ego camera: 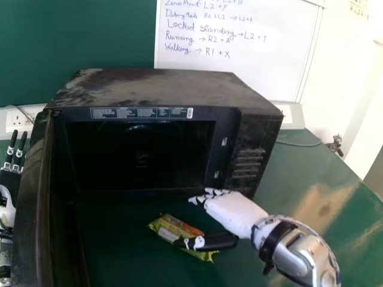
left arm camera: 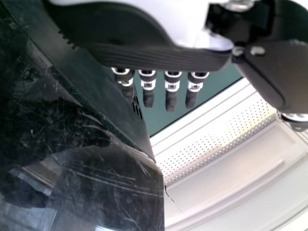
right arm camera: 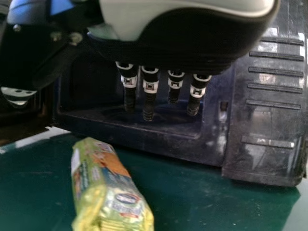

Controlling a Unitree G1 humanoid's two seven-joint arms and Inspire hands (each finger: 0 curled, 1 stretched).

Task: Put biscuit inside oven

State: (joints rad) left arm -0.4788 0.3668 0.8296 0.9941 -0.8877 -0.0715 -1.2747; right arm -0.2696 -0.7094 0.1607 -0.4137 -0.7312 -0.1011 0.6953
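Lying on green table (ego camera: 299,173), biscuit packet (ego camera: 169,228) before oven (ego camera: 161,89), left hand (ego camera: 7,206) and right hand (ego camera: 235,213) straight-fingered, whiteboard (ego camera: 263,78) behind

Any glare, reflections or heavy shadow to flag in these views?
Head view: the oven cavity is nearly black; a pale patch on the table could be glare or dust. Left wrist view: reflections and scratches mix on the glossy door. Right wrist view: cavity dim, its floor discernible; biscuit pack well lit.

A smooth dark-green table (ego camera: 293,179) is supporting a boxy black microwave oven (ego camera: 161,89) just beyond the right hand (ego camera: 236,214). A yellow-green oblong biscuit packet (ego camera: 167,228) is lying beneath its thumb; a thin grey cable (ego camera: 299,144) is trailing farther off to its right.
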